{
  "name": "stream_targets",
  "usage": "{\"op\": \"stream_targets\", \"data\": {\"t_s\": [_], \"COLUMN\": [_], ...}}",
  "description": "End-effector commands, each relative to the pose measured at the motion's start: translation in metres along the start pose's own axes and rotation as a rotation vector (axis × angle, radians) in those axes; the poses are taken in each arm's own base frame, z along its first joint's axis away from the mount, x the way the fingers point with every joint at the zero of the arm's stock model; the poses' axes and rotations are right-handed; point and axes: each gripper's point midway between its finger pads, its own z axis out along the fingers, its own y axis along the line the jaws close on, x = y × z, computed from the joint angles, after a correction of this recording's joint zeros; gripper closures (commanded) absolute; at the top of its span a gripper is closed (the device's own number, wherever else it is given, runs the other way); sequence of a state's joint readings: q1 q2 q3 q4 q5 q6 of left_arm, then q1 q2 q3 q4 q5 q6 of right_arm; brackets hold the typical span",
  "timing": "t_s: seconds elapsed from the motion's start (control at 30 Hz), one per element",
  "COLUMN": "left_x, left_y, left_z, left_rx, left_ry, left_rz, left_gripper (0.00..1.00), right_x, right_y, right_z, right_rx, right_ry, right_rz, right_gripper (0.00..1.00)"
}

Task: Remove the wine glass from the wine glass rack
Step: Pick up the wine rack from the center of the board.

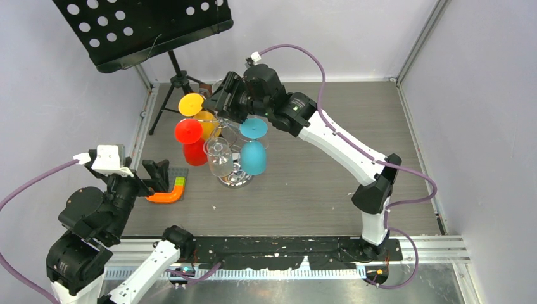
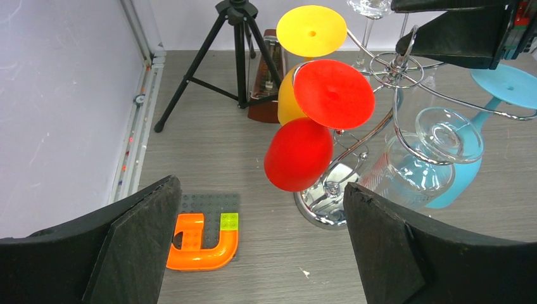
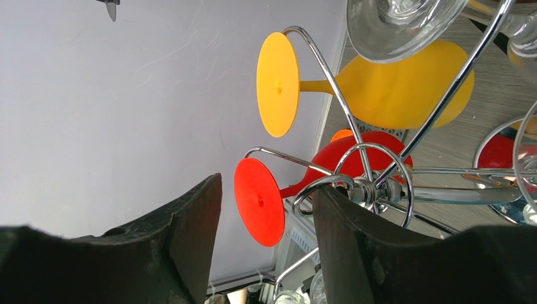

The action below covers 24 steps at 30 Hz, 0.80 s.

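The chrome wine glass rack (image 1: 235, 179) stands mid-table, its round base also in the left wrist view (image 2: 323, 209). Glasses hang upside down from its curled arms: yellow (image 1: 191, 104), red (image 1: 195, 154), blue (image 1: 253, 157) and clear (image 1: 220, 156). My right gripper (image 1: 218, 101) is open and level with the rack's top. In the right wrist view (image 3: 266, 247) the red glass's foot (image 3: 259, 201) shows through the gap, beyond the fingertips, and the rack's hub (image 3: 373, 187) lies beside one finger. My left gripper (image 2: 263, 253) is open and empty, high at the left, facing the red glass (image 2: 299, 154).
A black tripod music stand (image 1: 180, 79) stands at the back left behind the rack. An orange U-shaped piece (image 1: 168, 192) lies on a grey baseplate just ahead of my left gripper. A brown object (image 2: 266, 95) sits behind the yellow glass. Walls enclose the table's left and right.
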<state>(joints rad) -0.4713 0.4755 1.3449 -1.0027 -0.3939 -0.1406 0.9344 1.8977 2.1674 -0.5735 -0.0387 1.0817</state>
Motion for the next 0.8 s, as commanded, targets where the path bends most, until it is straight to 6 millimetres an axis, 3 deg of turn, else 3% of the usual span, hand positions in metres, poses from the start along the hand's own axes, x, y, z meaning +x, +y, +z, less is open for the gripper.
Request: {"op": "stream_targets", "data": {"t_s": [0.0,0.4,0.77], "left_x": [-0.008,-0.0091,-0.0095], "left_y": [0.0055,0.0076,0.0068], "left_z": [-0.0028,-0.004,-0.0038], "left_rx": [-0.021,-0.028,-0.025], "left_ry": [-0.035,-0.038,-0.038], "left_rz": [0.008,0.017,0.013], "left_gripper": [0.03,0.02,0.02], "right_x": [-0.0085,-0.0099,-0.0119], "right_y": [0.0271,0.0294,0.029], "right_z": [-0.0022,-0.0026,-0.0095], "right_rx": [-0.085,-0.094,-0.108], "right_ry": [-0.034,-0.04,-0.054], "right_rz": [0.018,0.02,0.024], "right_gripper": [0.41,0.62,0.93]}}
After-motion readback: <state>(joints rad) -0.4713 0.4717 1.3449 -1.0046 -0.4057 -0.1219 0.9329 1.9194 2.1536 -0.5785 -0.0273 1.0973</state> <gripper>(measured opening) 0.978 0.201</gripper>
